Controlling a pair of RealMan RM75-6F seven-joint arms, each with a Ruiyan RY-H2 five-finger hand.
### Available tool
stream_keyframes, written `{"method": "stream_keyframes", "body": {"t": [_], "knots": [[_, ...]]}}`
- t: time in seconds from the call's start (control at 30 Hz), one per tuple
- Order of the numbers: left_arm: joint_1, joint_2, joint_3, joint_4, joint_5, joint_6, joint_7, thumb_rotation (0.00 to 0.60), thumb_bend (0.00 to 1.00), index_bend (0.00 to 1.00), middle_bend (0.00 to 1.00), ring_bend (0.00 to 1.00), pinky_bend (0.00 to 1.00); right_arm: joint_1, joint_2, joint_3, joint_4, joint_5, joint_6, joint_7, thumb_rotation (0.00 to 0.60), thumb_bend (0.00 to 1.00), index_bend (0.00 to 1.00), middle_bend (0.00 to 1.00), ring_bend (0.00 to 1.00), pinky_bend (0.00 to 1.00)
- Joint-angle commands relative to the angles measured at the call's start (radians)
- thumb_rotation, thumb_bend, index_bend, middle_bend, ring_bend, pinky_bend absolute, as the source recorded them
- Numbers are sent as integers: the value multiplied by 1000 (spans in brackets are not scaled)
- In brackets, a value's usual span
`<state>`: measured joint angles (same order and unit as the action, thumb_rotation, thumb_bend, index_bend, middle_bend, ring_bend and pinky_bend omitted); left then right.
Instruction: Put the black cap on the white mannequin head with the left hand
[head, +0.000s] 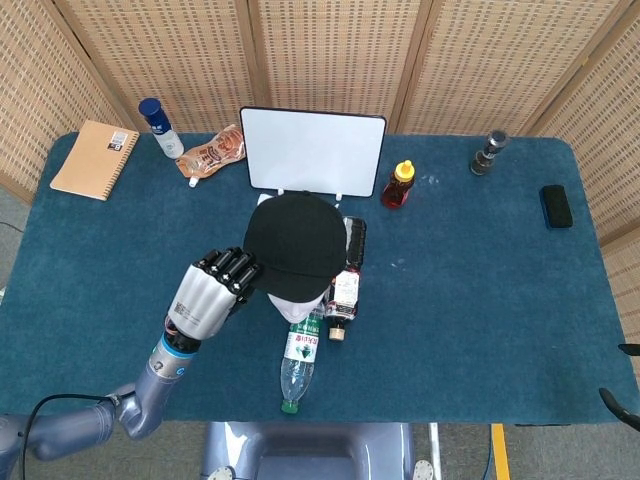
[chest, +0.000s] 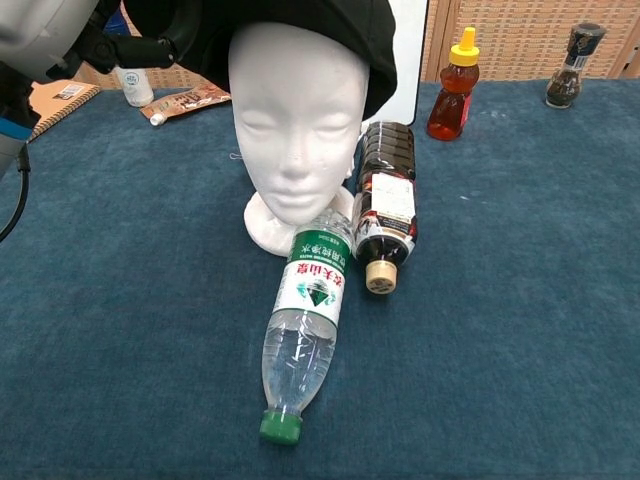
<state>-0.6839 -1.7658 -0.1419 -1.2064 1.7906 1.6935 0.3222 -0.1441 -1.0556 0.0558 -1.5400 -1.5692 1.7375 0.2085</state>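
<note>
Blue-cloth counter (head: 480, 300), wicker screens behind. Black cap (head: 295, 235) sitting on top of white head (chest: 297, 120), crown covered, rim low over forehead. Left hand (head: 208, 295) just left of head, fingers curled on cap's edge, holding it. Right hand barely in view at far right. Water bottle (chest: 305, 325) and dark bottle (chest: 385, 205) lying at head's base. Best to tug down evenly, seat level, then loosen fingers without dragging cap or tipping head.
</note>
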Motion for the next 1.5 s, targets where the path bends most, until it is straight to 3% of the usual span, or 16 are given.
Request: {"method": "stream_keyframes", "body": {"t": [0.03, 0.43, 0.53, 0.67, 0.77, 1.07, 1.33, 1.5], "knots": [[4, 0, 2, 1, 1, -8, 2, 600, 557, 779, 518, 455, 722, 0, 0, 0, 0, -1, 1, 0, 600, 198, 319, 368, 325, 319], [19, 41, 17, -76, -6, -76, 39, 600, 509, 768, 518, 431, 650, -4, 1, 0, 2, -3, 8, 4, 600, 199, 319, 368, 325, 319], [29, 63, 21, -111, -18, -101, 58, 600, 447, 647, 483, 360, 605, -5, 1, 1, 3, -1, 10, 6, 600, 198, 318, 368, 325, 318], [43, 90, 24, -158, -33, -123, 86, 600, 378, 448, 358, 250, 542, -5, 0, 0, 6, -3, 10, 9, 600, 199, 318, 368, 325, 318], [52, 111, 22, -191, -38, -131, 91, 600, 366, 374, 309, 205, 508, -4, -1, 0, 6, -5, 10, 9, 600, 200, 319, 368, 325, 318], [78, 179, 23, -291, -44, -152, 111, 600, 361, 309, 263, 158, 476, -4, 1, 1, 2, -6, 11, 4, 600, 199, 319, 368, 325, 319], [116, 277, 59, -411, -75, -221, 187, 600, 344, 234, 180, 78, 400, -3, 3, 3, -4, -8, 13, -1, 600, 199, 319, 368, 325, 319], [145, 374, 91, -544, -132, -292, 234, 600, 300, 167, 130, 33, 354, 0, 4, 2, -8, -11, 11, -4, 600, 199, 319, 368, 325, 319]]}}
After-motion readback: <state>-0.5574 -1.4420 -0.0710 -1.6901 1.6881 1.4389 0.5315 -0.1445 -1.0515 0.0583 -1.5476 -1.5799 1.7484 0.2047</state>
